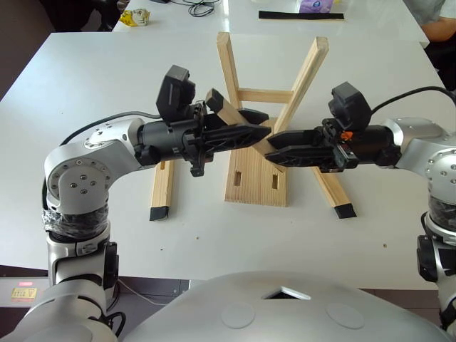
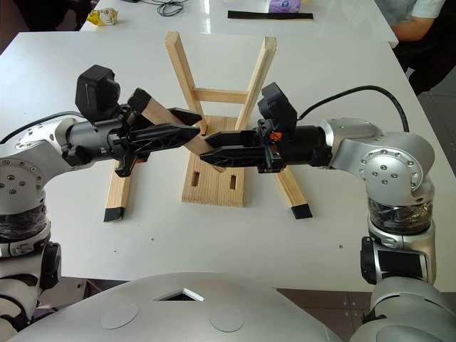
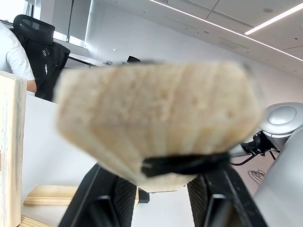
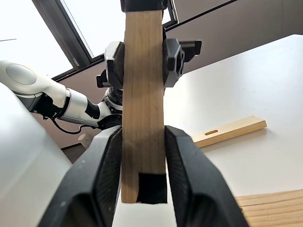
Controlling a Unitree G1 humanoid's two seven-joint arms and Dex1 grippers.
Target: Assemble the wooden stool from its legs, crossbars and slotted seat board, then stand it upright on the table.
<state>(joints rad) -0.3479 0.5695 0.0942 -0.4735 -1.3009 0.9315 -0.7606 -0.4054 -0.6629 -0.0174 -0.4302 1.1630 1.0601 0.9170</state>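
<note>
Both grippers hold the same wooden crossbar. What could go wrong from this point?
The left gripper and right gripper both clamp one wooden crossbar; uneven motion could twist it loose. It hangs tilted above the seat board, near the other crossbar, so a swing might hit it. A loose leg lies under the left arm and could be pushed.

The board (image 1: 251, 189) lies on the bench (image 1: 85, 78), left leg (image 1: 162, 187) and right leg (image 1: 329, 188) flanking it, crossbar (image 1: 265, 95) behind, second crossbar (image 1: 222, 107) above it.

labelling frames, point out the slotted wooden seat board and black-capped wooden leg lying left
slotted wooden seat board (image 1: 256, 191), left eye view, between its slots
black-capped wooden leg (image 1: 162, 187), left eye view, mid shaft
</note>
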